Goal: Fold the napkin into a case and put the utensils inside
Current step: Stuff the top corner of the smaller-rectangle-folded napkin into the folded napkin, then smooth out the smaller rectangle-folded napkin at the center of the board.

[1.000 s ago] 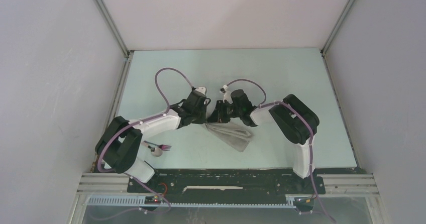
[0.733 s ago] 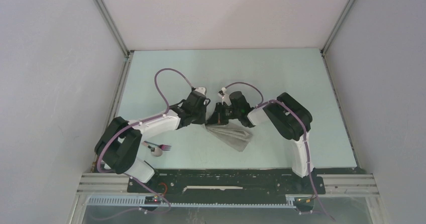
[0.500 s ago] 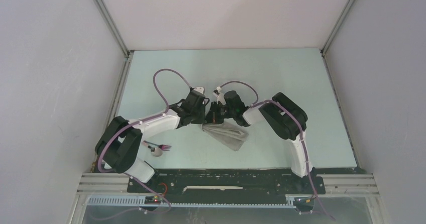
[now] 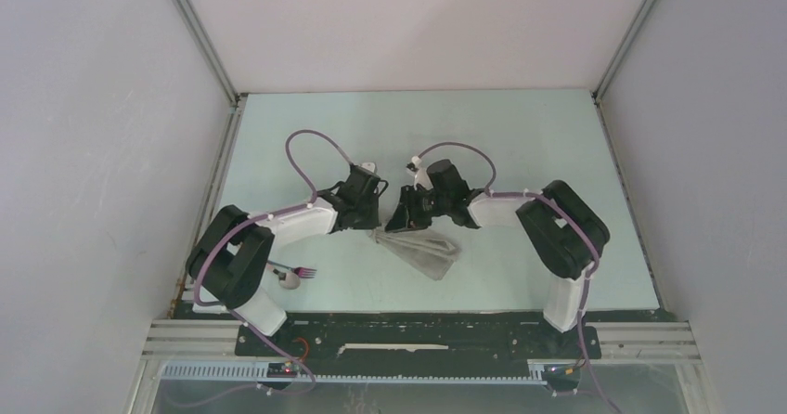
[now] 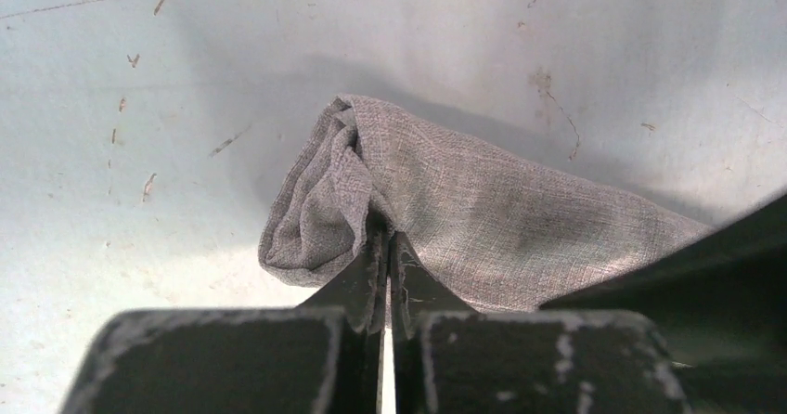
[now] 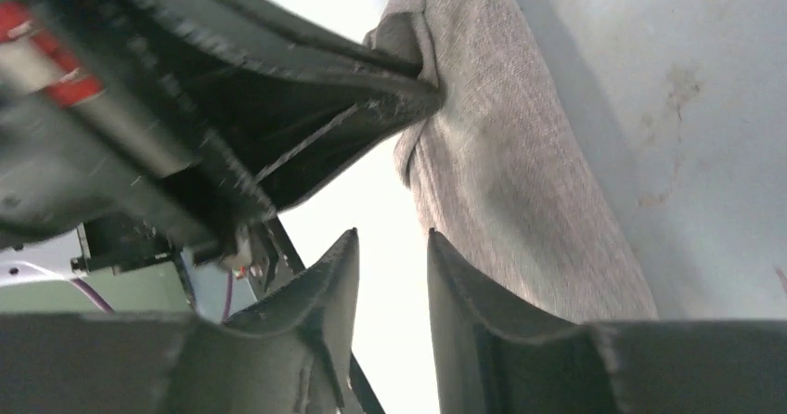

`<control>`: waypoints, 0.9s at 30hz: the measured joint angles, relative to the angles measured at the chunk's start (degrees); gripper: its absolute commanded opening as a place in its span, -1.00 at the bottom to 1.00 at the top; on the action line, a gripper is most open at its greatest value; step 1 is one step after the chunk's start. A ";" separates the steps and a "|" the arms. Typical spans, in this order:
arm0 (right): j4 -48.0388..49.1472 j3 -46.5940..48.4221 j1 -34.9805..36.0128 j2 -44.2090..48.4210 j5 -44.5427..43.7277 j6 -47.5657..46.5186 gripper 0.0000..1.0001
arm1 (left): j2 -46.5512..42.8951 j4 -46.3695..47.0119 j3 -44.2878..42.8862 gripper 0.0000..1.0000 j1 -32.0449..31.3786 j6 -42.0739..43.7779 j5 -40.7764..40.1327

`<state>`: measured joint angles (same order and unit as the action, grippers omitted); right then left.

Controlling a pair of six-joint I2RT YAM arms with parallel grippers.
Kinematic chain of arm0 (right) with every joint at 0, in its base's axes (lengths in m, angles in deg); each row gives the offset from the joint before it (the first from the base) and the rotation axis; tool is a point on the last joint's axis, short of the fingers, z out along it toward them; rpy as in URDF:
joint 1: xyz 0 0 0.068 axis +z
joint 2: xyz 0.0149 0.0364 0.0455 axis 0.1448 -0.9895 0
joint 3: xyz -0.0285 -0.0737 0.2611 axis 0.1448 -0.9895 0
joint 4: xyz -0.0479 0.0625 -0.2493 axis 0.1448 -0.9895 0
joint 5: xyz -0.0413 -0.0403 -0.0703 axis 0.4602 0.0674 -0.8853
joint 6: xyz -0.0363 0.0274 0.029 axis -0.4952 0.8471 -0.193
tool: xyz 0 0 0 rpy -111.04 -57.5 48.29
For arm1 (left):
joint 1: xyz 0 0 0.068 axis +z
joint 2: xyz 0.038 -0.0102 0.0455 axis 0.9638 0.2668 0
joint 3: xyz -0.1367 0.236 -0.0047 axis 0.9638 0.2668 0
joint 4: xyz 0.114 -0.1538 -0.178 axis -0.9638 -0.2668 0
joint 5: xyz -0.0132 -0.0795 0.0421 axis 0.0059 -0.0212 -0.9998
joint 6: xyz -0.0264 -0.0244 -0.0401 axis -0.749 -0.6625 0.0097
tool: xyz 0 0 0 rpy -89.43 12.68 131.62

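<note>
The napkin (image 4: 419,250) lies on the table (image 4: 520,135) as a narrow, layered wedge. Its narrow, gathered end is under the two wrists and its broad end runs toward the front right. The fork (image 4: 303,272) and spoon (image 4: 290,281) rest to the left of the napkin, well apart from it, with no cloth over them.

**Step in hand.** We judge this to be the folding step. The cloth is already gathered into layers, but the case is not finished and the utensils have not been inserted.

**Left gripper.** The left gripper (image 5: 385,247) is closed at the napkin's far-left corner. Its fingertips meet on a bunched ridge of fabric, which puckers upward around the pinch, so it is gripping the napkin.

**Right gripper.** The right gripper (image 6: 394,247) stands just beside the same corner, on the napkin's far edge. Its jaws are parted by a narrow gap with nothing between them. The right-hand finger runs close along the cloth, but we cannot confirm from the wrist view whether it touches.

**Next move.** In our judgement the right gripper must be brought onto a single layer or edge next to the left pinch and closed there, while the left grip anchors the corner. The layers lie close together, so aim the fingertips carefully to avoid catching the whole stack.
</note>
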<state>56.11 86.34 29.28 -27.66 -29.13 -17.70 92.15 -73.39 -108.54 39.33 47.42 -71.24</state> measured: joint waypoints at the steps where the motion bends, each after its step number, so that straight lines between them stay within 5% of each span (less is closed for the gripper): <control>1: -2.19 0.00 -0.15 1.57 -0.31 -1.46 0.06 | 0.07 -0.02 0.00 -0.93 0.04 0.00 0.00; 7: -16.65 -0.13 -1.16 12.76 -5.90 -14.99 0.26 | -0.31 -1.40 -0.35 -0.02 0.37 -0.22 0.76; 13: -28.81 0.55 -0.42 17.86 -14.56 -27.54 0.26 | -9.05 -5.88 -0.44 0.25 1.40 -2.29 5.03; 20: -33.94 0.55 6.54 18.01 -25.16 -38.34 0.25 | -22.64 -5.79 5.22 0.15 4.35 -6.29 11.43; 27: -34.71 0.55 11.13 18.01 -32.76 -43.67 0.33 | -22.73 4.42 21.57 -0.14 5.33 -17.05 24.02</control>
<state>21.40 86.89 40.40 -9.65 -61.89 -61.37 69.42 -68.98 -86.96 44.66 30.37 -47.22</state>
